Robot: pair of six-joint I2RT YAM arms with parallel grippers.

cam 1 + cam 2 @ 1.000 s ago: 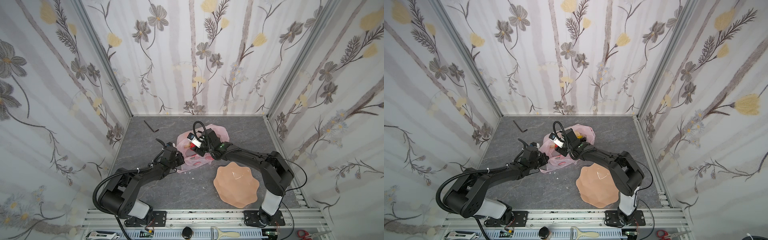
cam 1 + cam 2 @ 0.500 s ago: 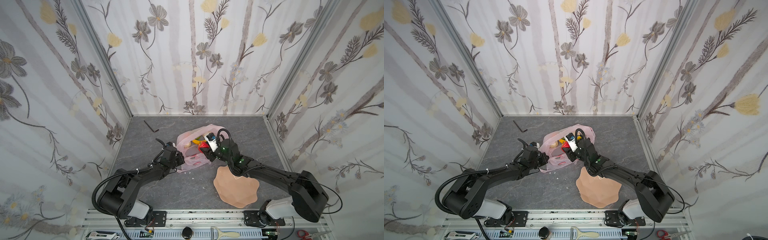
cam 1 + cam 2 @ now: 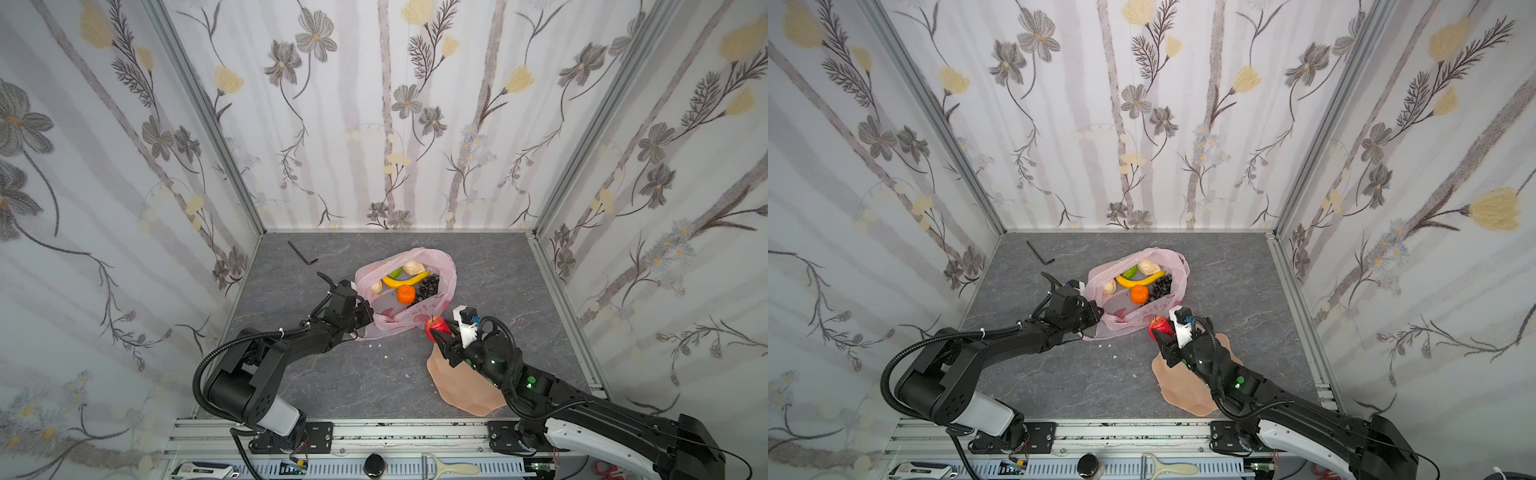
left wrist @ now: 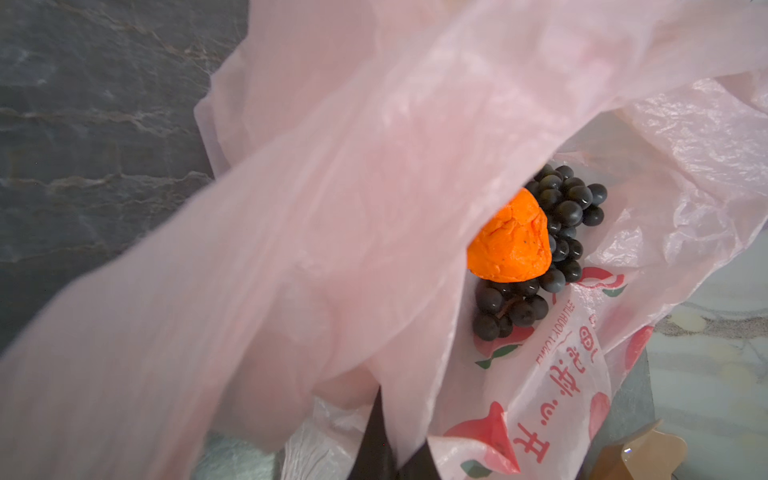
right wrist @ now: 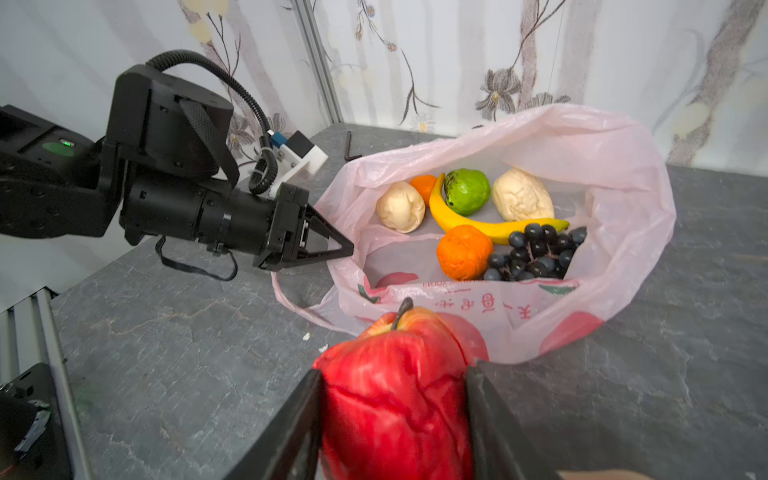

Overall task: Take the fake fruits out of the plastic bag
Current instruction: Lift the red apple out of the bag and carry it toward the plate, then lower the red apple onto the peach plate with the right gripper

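The pale-pink plastic bag (image 3: pixel 448 272) (image 3: pixel 1179 266) lies open at mid-table. Inside it I see a yellow banana (image 5: pixel 465 222), an orange ball (image 5: pixel 463 251), dark grapes (image 4: pixel 561 216), a green fruit (image 5: pixel 467 191) and two beige lumps (image 5: pixel 519 195). My left gripper (image 3: pixel 368 316) (image 4: pixel 395 440) is shut on the bag's left rim. My right gripper (image 3: pixel 436 332) (image 5: pixel 395 370) is shut on a red apple (image 3: pixel 435 326) (image 3: pixel 1160 325), outside the bag, just in front of its printed wall.
A peach scalloped dish (image 3: pixel 461 386) (image 3: pixel 1183 388) lies front right, partly under my right arm. A black hex key (image 3: pixel 302 253) rests at the back left. White crumbs (image 3: pixel 376 345) dot the grey table in front of the bag.
My right gripper has drawn back out of the bag toward the front right, carrying the red apple. The left gripper has kept its hold on the bag's rim.
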